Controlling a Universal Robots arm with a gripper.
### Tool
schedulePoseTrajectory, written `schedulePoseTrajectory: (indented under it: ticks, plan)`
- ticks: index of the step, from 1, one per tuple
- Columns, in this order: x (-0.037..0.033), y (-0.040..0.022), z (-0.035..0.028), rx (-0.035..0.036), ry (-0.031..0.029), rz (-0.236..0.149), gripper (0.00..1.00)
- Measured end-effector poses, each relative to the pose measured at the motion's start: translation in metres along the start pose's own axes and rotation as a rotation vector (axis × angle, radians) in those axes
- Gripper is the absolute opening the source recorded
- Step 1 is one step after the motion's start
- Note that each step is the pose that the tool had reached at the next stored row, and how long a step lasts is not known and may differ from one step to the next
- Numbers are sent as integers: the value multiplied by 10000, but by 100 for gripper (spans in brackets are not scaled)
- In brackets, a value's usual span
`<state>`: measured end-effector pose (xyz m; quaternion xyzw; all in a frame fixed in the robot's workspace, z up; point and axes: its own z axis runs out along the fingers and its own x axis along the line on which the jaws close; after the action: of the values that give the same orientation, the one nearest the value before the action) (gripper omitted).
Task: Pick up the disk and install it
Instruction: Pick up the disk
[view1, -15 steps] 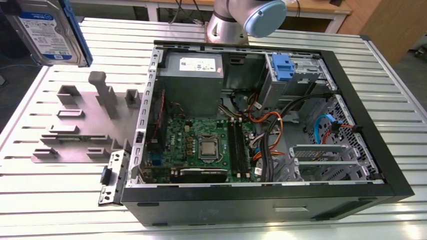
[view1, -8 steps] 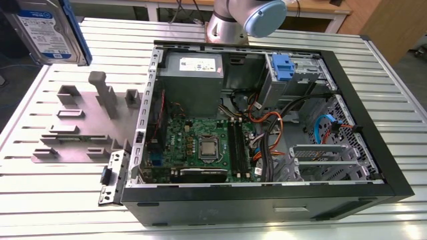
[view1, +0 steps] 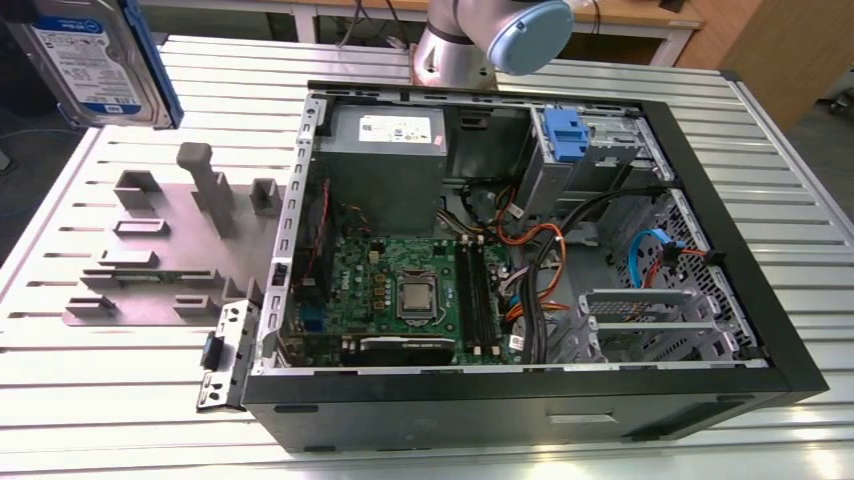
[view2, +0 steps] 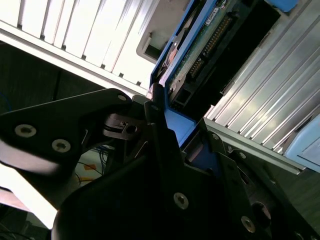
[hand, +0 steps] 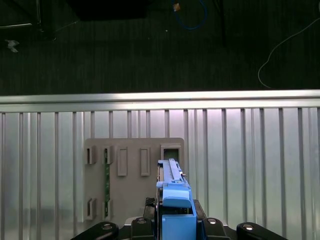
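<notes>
In the exterior view, the flat silver disk with a white-and-blue label and a blue plastic frame (view1: 91, 62) hangs up in the air above the ribbed metal counter (view1: 774, 150). The open black computer case (view1: 534, 410) sits well apart from it, with a grey slotted plate (view1: 160, 250) beside the case.

In the second wrist view, the black jaws are closed tight on the blue frame of the disk (view2: 200, 54).

In the first wrist view, the disk (hand: 172, 200) stands on edge between the jaws. The grey slotted plate (hand: 132, 190) lies below them on the counter (hand: 250, 160).
</notes>
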<state>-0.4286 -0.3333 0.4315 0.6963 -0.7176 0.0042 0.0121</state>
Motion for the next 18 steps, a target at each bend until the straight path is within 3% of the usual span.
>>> schedulePoseTrajectory:
  ticks: [18]
  plan:
    - [3,1,-142,0,0,0,36]
